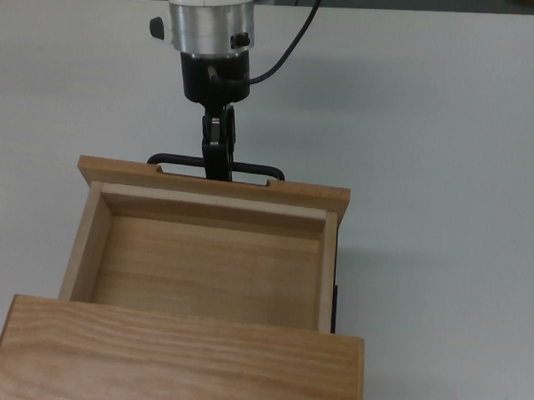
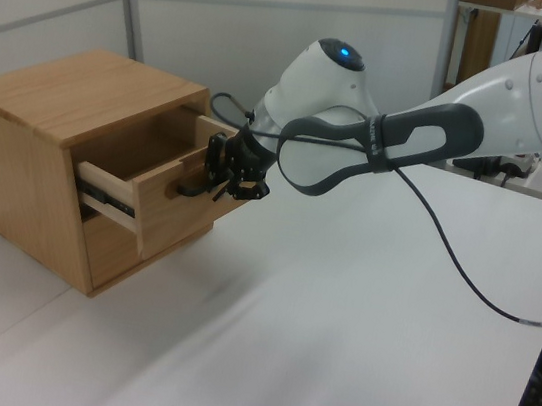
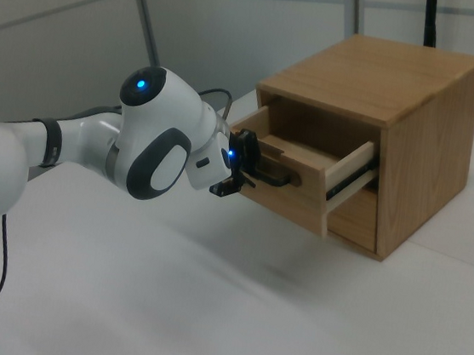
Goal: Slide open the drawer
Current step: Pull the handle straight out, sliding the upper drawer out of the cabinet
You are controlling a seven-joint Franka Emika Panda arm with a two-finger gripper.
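now your end effector (image 1: 217,167) is clamped on the drawer (image 1: 207,250) handle (image 1: 251,165); you're mid-pull, so pull straight toward twelve o'clock in the top view.

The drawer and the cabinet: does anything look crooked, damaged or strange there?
Nothing stands out. The drawer is pulled well out of the cabinet, sits straight and is empty. The gripper is shut on the handle.

A white, rounded arm (image 2: 490,82) has dark grey joint covers, a glowing blue light, a silver wrist ring, a black hand (image 1: 217,158) and a trailing black cable (image 2: 454,269).
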